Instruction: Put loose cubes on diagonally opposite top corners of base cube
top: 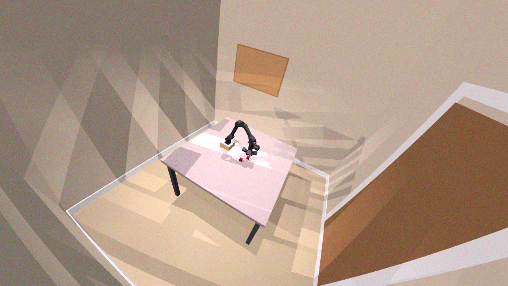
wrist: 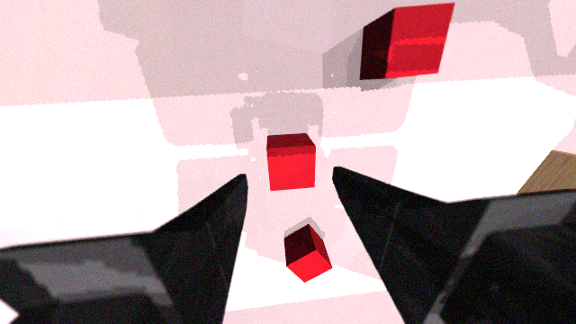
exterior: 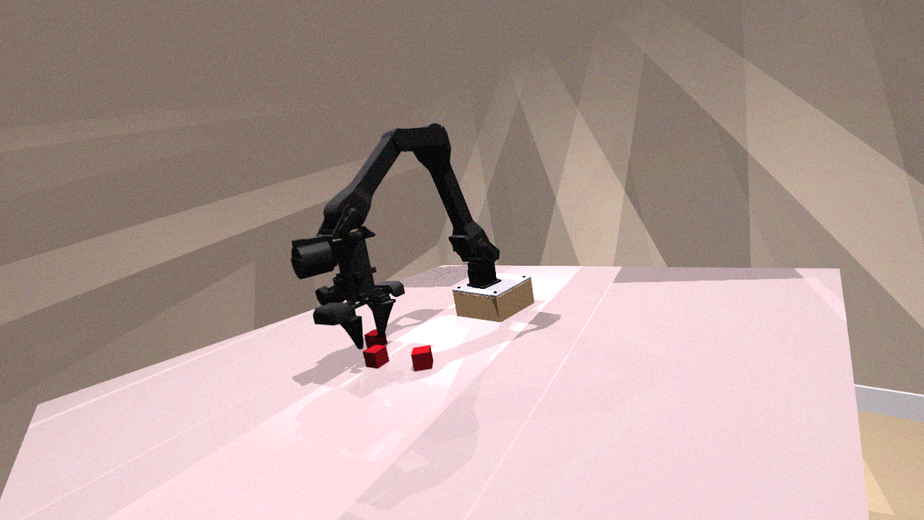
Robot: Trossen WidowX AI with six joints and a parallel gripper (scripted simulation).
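Biggest first: the worktop (top: pixel 227 184) (exterior: pixel 613 420) (wrist: pixel 67 180) carries everything. The black arm (top: pixel 240 123) (exterior: pixel 377 169) rises from a wooden block (top: pixel 224 145) (exterior: pixel 474 308) (wrist: pixel 551 175) and bends down over the cubes.

Three red cubes, none stacked. The middle cube (top: pixel 247 157) (exterior: pixel 375 357) (wrist: pixel 292 167) sits between the fingertips in the wrist view; the rear cube (exterior: pixel 375 337) (wrist: pixel 309 255) lies behind it in the exterior view, turned at an angle (in plain view from the top). The outer cube (top: pixel 240 159) (exterior: pixel 421 358) (wrist: pixel 413 42) stands apart to the side. Which one is the fixed base: can't tell, same colour all round.

Step, my read: approach for a first pick, likely the middle cube; no capping done. Next move calls for a straight descent, fingers down both faces, then close. Watch for a fingertip clipping the cube top or nudging the rear cube.

Claw (top: pixel 249 155) (exterior: pixel 370 341) (wrist: pixel 290 176): partly open, a bit over half, pointing down, nothing held. Fingers show space either side of the middle cube in the wrist view, no contact visible.
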